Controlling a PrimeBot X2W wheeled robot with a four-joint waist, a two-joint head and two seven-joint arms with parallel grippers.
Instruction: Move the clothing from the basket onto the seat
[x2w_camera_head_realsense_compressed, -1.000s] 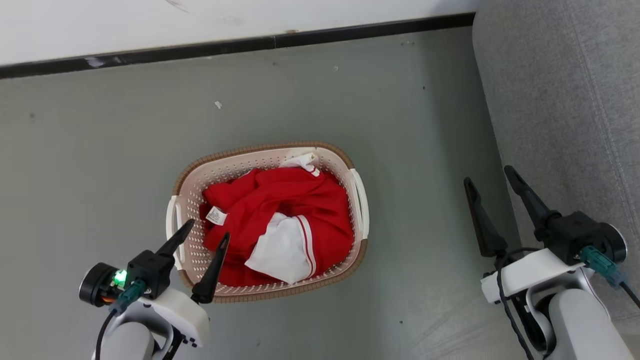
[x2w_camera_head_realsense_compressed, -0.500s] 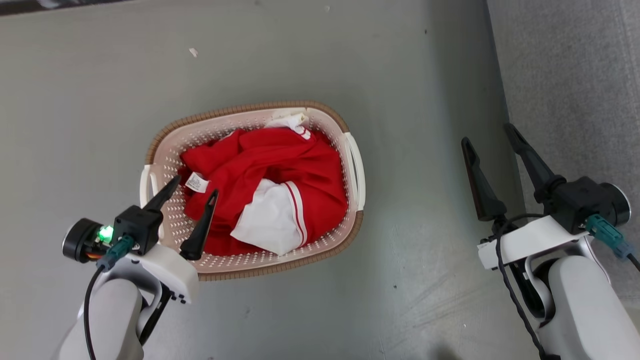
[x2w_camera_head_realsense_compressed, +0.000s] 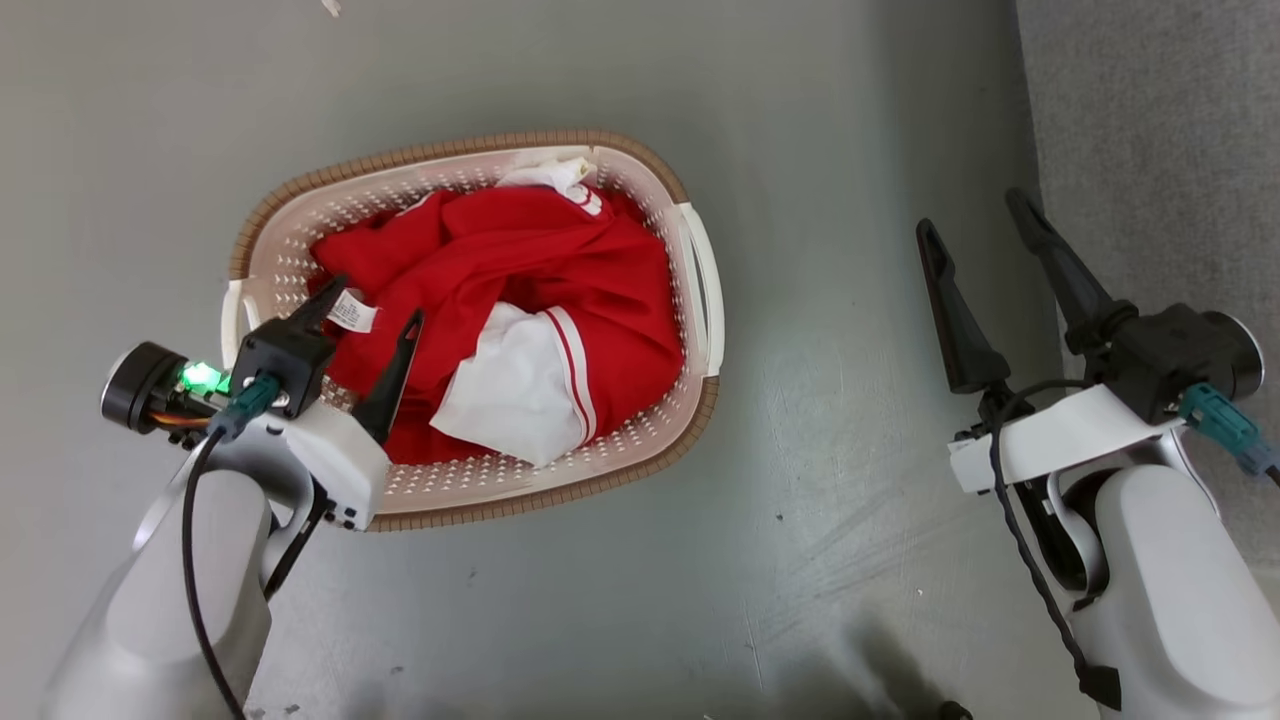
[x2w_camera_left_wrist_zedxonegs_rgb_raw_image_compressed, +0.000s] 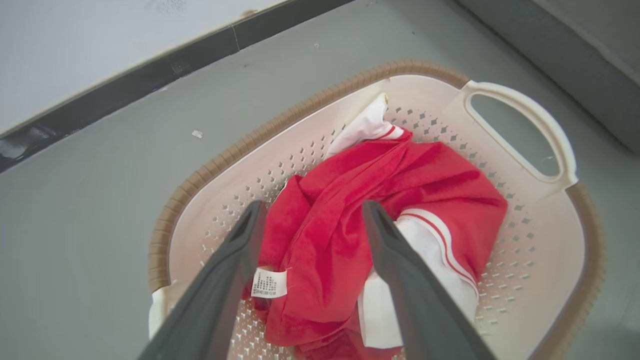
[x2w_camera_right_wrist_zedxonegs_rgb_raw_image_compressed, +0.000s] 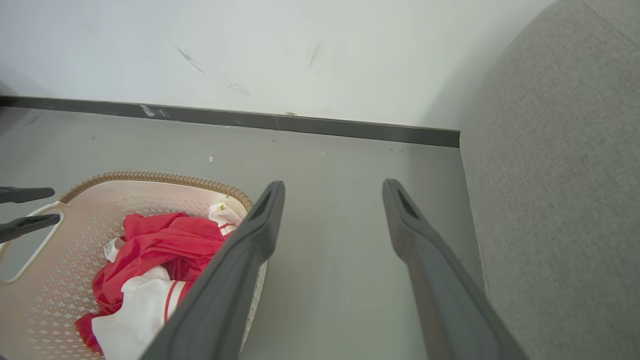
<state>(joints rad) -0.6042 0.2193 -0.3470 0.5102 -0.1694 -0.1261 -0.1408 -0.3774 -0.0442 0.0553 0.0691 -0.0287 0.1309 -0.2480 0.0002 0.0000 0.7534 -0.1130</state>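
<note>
Begin at the left. The left gripper (x2w_camera_head_realsense_compressed: 377, 300) hangs over the left end of the basket (x2w_camera_head_realsense_compressed: 320, 205), jaws spread fully and holding nothing. In the left wrist view its fingers frame a thick red fold, with the label (x2w_camera_head_realsense_compressed: 350, 312) just beside the left finger; you cannot tell whether the tips touch cloth. Treat this step as the reach for a first grasp. Lower the gripper straight down onto that fold, not onto the label or a single thin layer. Keep both fingers off the perforated wall, close fully, and lift clear of the rim before swinging right. All the clothing (x2w_camera_head_realsense_compressed: 520, 270) lies crumpled inside the basket. The heap has no clear heading. Its longer span runs handle to handle, across the head view. One white-trimmed end rests against the far wall, and the white panel (x2w_camera_head_realsense_compressed: 515, 385) with red stripes points toward the near rim. Expect loose ends to trail on the lift. Further right, the right gripper (x2w_camera_head_realsense_compressed: 970, 212) hangs over bare floor (x2w_camera_head_realsense_compressed: 850, 400) between basket and seat (x2w_camera_head_realsense_compressed: 1150, 120), jaws wide apart and holding nothing. The seat lies at the far right, well apart from the basket.
</note>
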